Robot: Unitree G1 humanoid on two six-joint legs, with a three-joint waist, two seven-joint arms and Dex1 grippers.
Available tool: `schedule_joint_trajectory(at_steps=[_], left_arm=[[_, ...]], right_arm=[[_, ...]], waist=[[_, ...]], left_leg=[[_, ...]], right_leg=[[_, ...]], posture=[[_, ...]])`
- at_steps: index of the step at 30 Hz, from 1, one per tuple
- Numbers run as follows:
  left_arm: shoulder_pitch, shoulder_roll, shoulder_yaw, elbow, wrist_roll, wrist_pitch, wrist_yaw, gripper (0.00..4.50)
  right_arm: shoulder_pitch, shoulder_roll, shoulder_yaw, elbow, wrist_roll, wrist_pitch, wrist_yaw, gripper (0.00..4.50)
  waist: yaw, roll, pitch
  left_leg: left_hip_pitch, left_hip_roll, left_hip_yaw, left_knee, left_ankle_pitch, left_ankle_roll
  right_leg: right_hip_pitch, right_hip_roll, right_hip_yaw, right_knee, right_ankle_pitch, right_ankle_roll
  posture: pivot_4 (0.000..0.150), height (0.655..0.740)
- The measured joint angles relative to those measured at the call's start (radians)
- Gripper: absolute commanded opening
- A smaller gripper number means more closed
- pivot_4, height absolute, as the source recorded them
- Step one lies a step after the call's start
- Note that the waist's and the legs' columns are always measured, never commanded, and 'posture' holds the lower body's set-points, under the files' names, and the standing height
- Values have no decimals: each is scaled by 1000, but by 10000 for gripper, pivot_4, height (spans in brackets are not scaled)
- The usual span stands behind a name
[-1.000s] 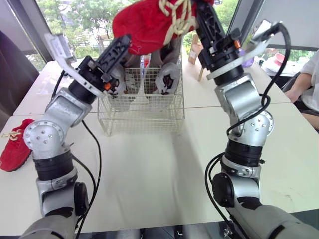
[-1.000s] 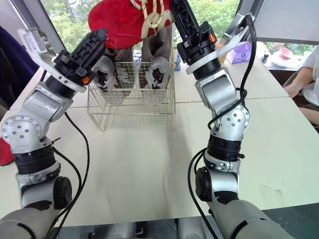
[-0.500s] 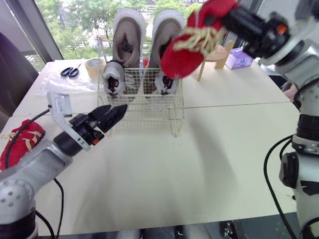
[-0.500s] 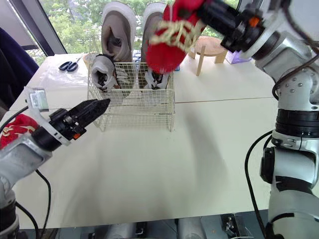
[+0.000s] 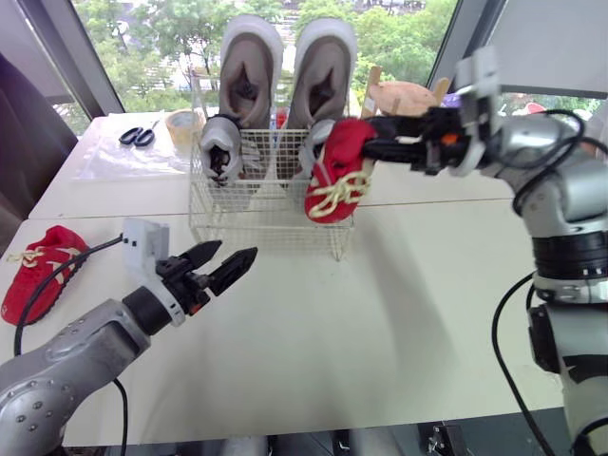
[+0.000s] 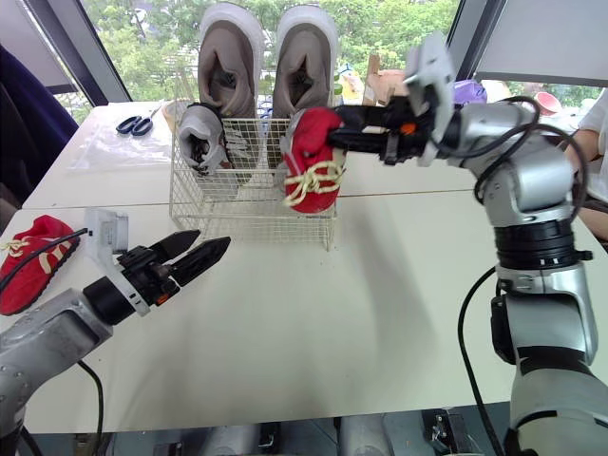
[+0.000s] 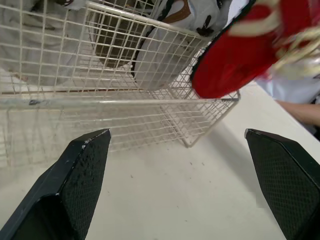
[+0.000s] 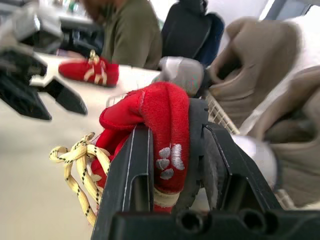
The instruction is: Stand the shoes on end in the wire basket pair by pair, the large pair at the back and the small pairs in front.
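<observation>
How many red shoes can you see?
2. One red shoe is gripped by the right gripper at the wire basket's front right corner. The other red shoe lies on the table at the robot's left. Another could hide behind the basket.

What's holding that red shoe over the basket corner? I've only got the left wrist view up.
Observer: The right gripper is shut on the red shoe at its heel, toe hanging down at the wire basket's front right corner.
Operator: Where's its mate?
Observer: The other red shoe lies on the table at the robot's far left, outside the basket.
Operator: What's at the back?
Observer: A large beige pair stands on end there.
</observation>
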Motion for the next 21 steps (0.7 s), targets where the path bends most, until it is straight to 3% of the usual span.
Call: schedule_joint_trajectory(at_steps=[4,10,12,16,21], left_arm=[[-10,14,-25,0,0,0,-2,44031],[-32,47,-24,35,19,0,-8,45000],[-33,47,-24,36,20,0,-8,45000],[-36,54,-23,36,21,1,3,45000],[-24,96,22,53,7,7,72,45000]], right_arm=[[2,44,18,71,-64,-70,23,9109],[2,71,18,138,-91,-88,73,37689],[2,70,14,144,-100,-88,83,44458],[2,66,-27,142,-94,-71,79,44458],[-25,31,-131,70,31,93,55,44458]], waist=[[0,0,0],[0,0,0],[0,0,0],[1,0,0],[0,0,0]], left_leg=[[0,0,0,0,0,0],[0,-1,0,0,0,0],[0,0,0,0,0,0],[0,0,0,0,0,0],[0,1,-1,0,0,0]], right_leg=[[0,0,0,0,0,0],[0,0,0,0,0,0],[0,0,0,0,0,0],[0,0,0,1,0,0],[-1,0,0,2,0,0]], posture=[[1500,7400],[1500,7400],[1500,7400],[1500,7400],[1500,7400]])
